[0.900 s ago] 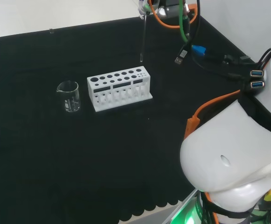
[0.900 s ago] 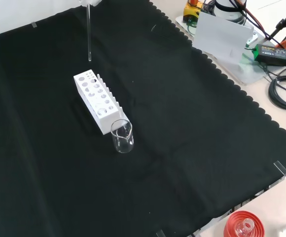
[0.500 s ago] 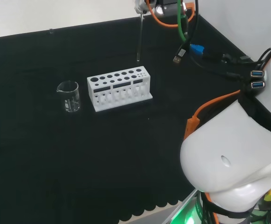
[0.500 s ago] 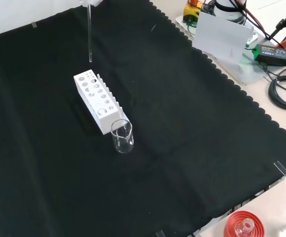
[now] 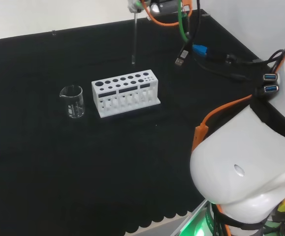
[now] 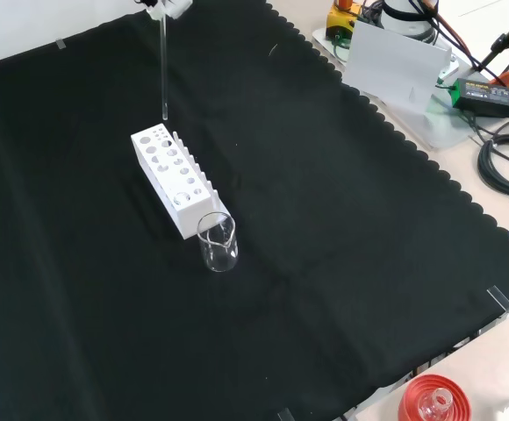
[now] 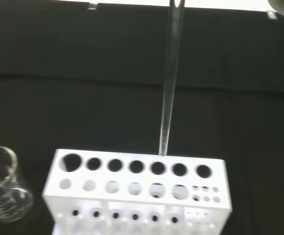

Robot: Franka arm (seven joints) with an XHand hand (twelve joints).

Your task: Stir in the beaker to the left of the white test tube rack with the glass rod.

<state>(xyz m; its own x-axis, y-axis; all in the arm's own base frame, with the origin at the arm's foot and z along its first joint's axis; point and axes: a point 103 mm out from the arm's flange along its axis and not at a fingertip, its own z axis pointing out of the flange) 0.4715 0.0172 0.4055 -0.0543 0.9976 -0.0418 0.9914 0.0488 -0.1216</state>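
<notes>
A thin glass rod [image 5: 134,39] hangs upright in the air, pinched at its upper end by the hand [image 5: 135,5] at the head view's top edge. In the front view the rod [image 6: 164,70] drops from the hand [image 6: 174,7], and its tip hovers just above the far end of the white test tube rack [image 6: 171,180]. The wrist view shows the rod [image 7: 169,88] ending over the rack [image 7: 137,191], behind its back row of holes. An empty clear beaker [image 5: 72,102] stands on the cloth left of the rack [image 5: 125,92] in the head view. In the front view the beaker [image 6: 218,243] is at the rack's near end.
Cables with a hanging plug [image 5: 181,60] and a blue connector [image 5: 199,49] dangle right of the rod. The arm's white link [image 5: 245,162] stands at the head view's right. A red ribbed stand [image 6: 432,402] sits beyond the cloth's straight lower-right edge in the front view.
The hand and rod have moved left in the head view, from over the rack's right end toward its middle. The rod's tip sits slightly lower in the front view. Beaker and rack have not moved.
</notes>
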